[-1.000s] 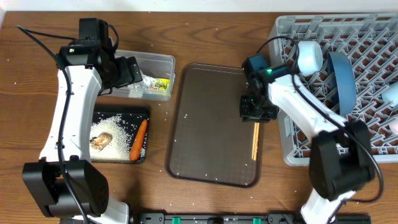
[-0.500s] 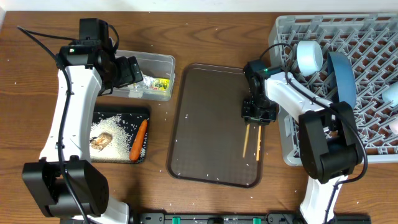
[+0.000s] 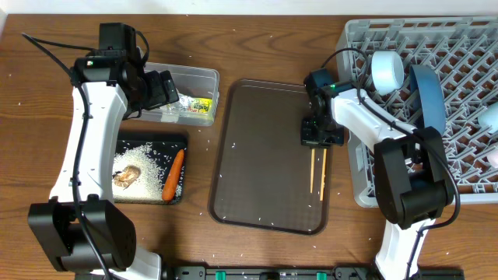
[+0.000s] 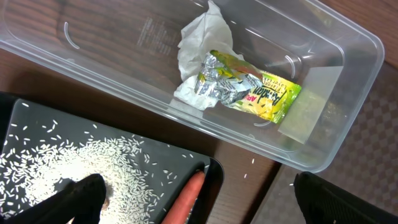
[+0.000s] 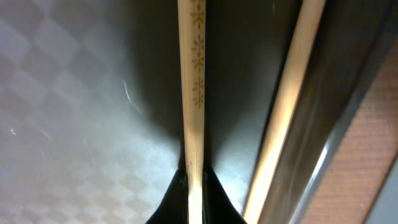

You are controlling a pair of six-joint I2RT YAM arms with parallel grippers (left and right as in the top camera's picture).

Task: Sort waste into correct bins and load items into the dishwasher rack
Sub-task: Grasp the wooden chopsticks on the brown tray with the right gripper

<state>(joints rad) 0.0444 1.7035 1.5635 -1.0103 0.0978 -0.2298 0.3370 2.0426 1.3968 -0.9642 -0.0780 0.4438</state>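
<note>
Looking down on a brown wooden tabletop, showing left-to-right grain and filling nearly the whole overhead view. Catching soft, even light. Spotting a pale strip along the far edge, and running along the near edge, a black rail.

Overhead I get soft, even light, sharp edge to edge, with only faint shadows. My left wrist view is bright and crisp, with small glints on the clear tub. My right wrist view is dim: one chopstick sharp at centre, heavy shadow around it, right side blurred.
</note>
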